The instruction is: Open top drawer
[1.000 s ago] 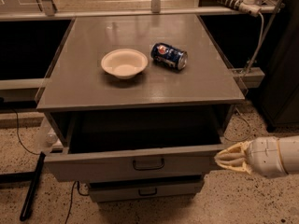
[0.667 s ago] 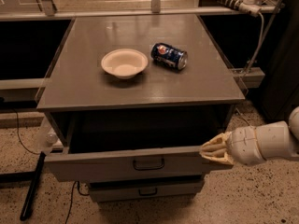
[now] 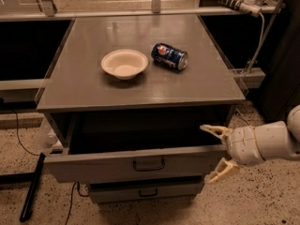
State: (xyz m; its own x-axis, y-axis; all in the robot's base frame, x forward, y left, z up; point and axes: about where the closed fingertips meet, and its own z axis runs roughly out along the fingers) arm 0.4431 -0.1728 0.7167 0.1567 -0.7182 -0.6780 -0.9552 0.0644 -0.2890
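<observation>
One gripper beside top drawer, fingers spread

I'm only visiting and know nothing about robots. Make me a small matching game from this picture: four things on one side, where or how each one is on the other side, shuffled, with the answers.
Things
1. top drawer
2. bowl
3. soda can
4. pincer

States
A. lying on its side on the cabinet top
B. pulled out, with a dark inside showing
C. open, at the right end of the drawer front
D. standing upright on the cabinet top, pale and round

Pairs: 1-B, 2-D, 3-A, 4-C
</observation>
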